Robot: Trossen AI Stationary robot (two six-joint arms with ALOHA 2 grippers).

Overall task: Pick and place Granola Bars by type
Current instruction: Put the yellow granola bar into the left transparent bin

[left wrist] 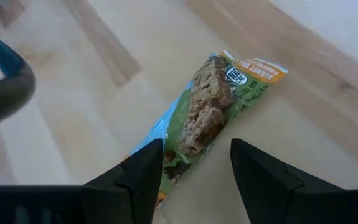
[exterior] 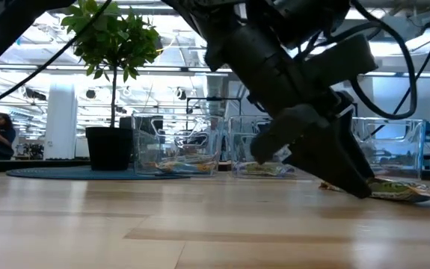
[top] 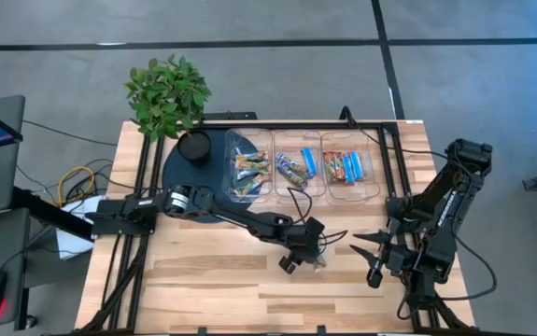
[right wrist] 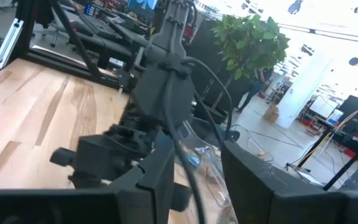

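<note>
The left pincer [left wrist: 191,171] is held spread low over a green-tan shiny wrapped granola bar [left wrist: 213,106] lying flat on the pale wooden desk [top: 212,271], fingers straddling one end, seemingly lined up for a grasp. The right pincer [top: 373,261] is parked nearby, empty, fingers slightly parted.

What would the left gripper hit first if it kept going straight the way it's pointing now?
Most likely the green granola bar lying on the table: the left gripper has its open fingers either side of the bar's near end. How close is unclear.
</note>
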